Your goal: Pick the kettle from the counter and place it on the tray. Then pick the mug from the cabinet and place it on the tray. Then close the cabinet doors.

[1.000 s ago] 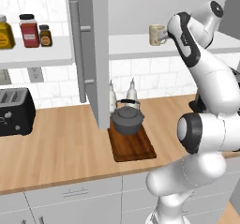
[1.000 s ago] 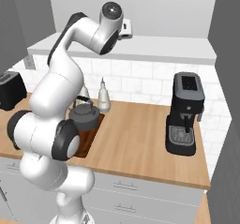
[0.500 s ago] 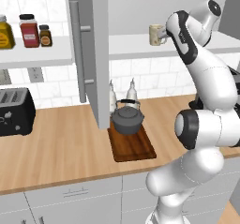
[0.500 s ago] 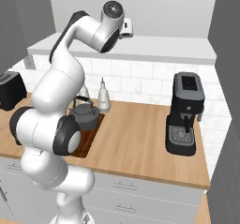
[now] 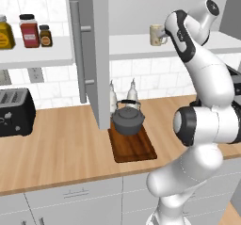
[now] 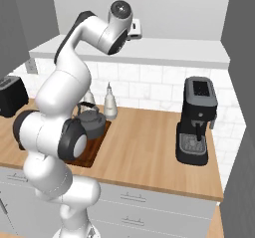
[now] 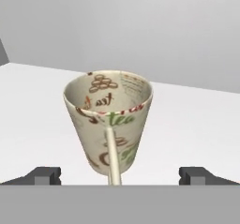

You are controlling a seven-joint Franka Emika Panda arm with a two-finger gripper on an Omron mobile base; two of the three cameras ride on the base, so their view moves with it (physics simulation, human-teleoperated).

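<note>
Mug (image 7: 108, 124) is sitting upright on the white cabinet shelf (image 7: 197, 129), handle facing the camera, right between the wide-open jaws, which aren't gripping anything. Kettle (image 5: 127, 120) is already resting on the tray (image 5: 133, 146) down on the worktop (image 5: 61, 151).

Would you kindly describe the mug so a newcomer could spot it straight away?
Look at the open grey wall cabinet above the wooden counter. On its white inner shelf stands the mug, alone. It is small and cream-beige with printed lettering, unlike the dark kettle on the tray below.
</note>
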